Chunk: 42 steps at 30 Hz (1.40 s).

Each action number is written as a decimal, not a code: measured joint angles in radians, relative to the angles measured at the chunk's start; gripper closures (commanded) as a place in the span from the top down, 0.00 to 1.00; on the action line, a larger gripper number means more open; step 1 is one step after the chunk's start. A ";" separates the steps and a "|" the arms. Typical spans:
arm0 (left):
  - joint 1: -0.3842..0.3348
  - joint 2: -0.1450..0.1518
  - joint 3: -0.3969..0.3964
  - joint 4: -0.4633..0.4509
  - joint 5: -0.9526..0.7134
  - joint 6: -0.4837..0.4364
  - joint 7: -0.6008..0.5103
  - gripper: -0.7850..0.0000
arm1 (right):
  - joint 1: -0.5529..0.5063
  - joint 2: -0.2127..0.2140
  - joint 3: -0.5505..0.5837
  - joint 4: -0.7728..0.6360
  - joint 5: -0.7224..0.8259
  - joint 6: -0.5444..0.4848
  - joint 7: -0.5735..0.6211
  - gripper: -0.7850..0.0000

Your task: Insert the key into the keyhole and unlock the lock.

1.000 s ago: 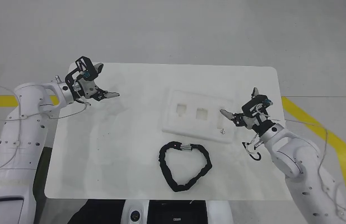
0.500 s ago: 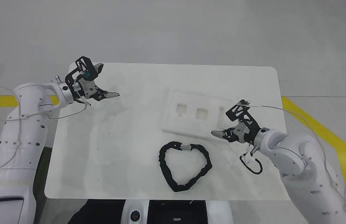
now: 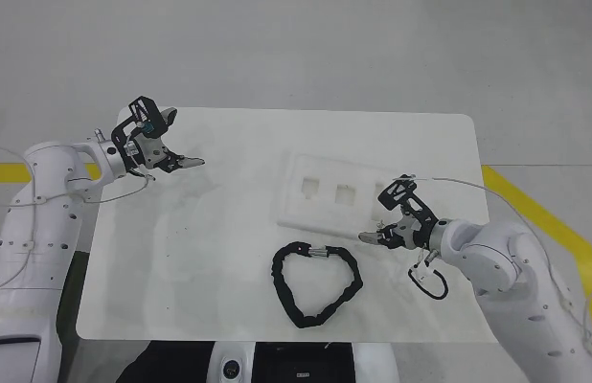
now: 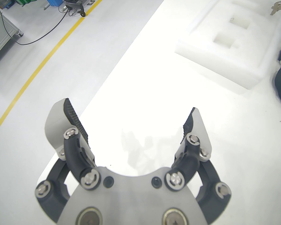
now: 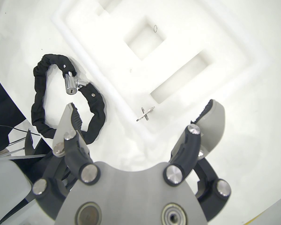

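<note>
Top, left gripper (image 3: 191, 163): is hanging over the far left part of the table (image 3: 229, 306), jaws spread, nothing in them.
Top, right gripper (image 3: 373, 234): is hovering right at the near right corner of the foam tray (image 3: 315, 206).
Top, chain lock (image 3: 298, 311): is lying in a loop on the table just in front of the tray.
Left wrist, key (image 4: 276, 7): is lying on the tray corner farthest from this gripper, which is gaping wide open.
Right wrist, key: is sitting on the tray's rim beside a rectangular pocket (image 5: 180, 76), ahead of the wide-open jaws and touching neither, so nothing's being gripped.
Right wrist, lock: its silver cylinder (image 5: 69, 85) is resting on the table beside the tray, keyhole end showing.
</note>
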 measured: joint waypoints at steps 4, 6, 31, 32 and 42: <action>0.000 0.000 0.000 0.000 0.000 0.000 0.000 1.00 | 0.000 0.000 0.000 0.000 0.000 0.000 0.000 1.00; 0.000 0.000 0.000 0.000 0.000 0.000 0.000 1.00 | 0.000 0.000 0.000 0.000 0.000 0.000 0.000 1.00; 0.000 0.000 0.000 0.000 0.000 0.000 0.000 1.00 | 0.059 -0.014 -0.059 -0.059 0.066 0.360 0.214 1.00; 0.000 0.000 0.000 0.000 0.000 0.000 0.000 1.00 | 0.067 -0.015 -0.063 -0.047 0.076 0.368 0.218 1.00; 0.000 0.000 0.000 0.000 0.000 0.000 0.000 1.00 | 0.131 -0.022 -0.095 0.043 0.146 0.407 0.231 0.85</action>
